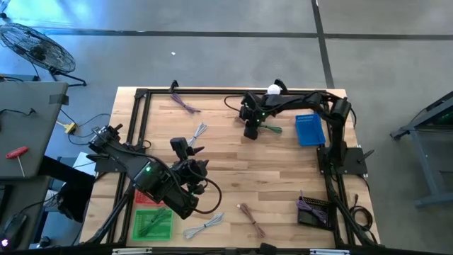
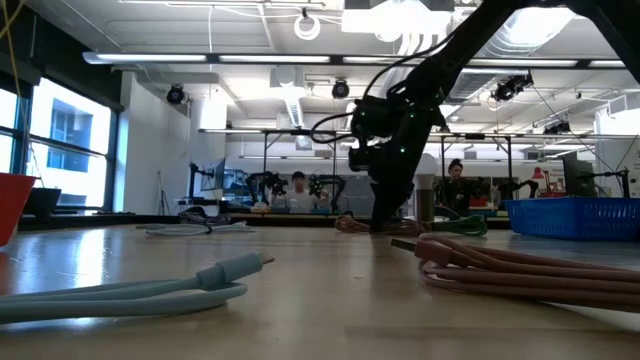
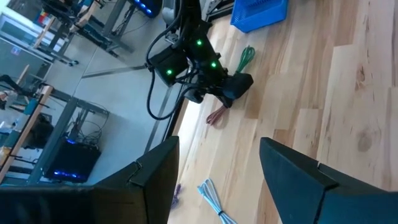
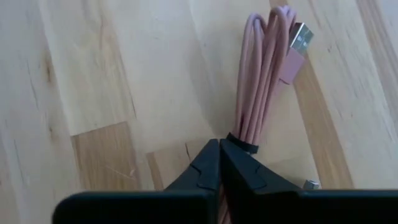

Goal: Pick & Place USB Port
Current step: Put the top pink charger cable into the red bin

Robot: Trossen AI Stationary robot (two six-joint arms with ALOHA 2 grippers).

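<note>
The right claw (image 4: 219, 163) is pressing its fingers together at the banded end of a coiled pink USB cable (image 4: 261, 81) lying on the surface (image 4: 87, 74) near the blue basket (image 1: 309, 129); light and floppy, it is best gripped at that band, while the left claw (image 3: 217, 180) is waiting half open and empty.

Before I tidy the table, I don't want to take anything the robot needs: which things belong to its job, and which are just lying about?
In the job:
pink cable, lying under the shut right gripper
blue bin beside it, probably

Lying about:
green cable
purple cable
green tray
left gripper, open, waiting at the table's near left
</note>
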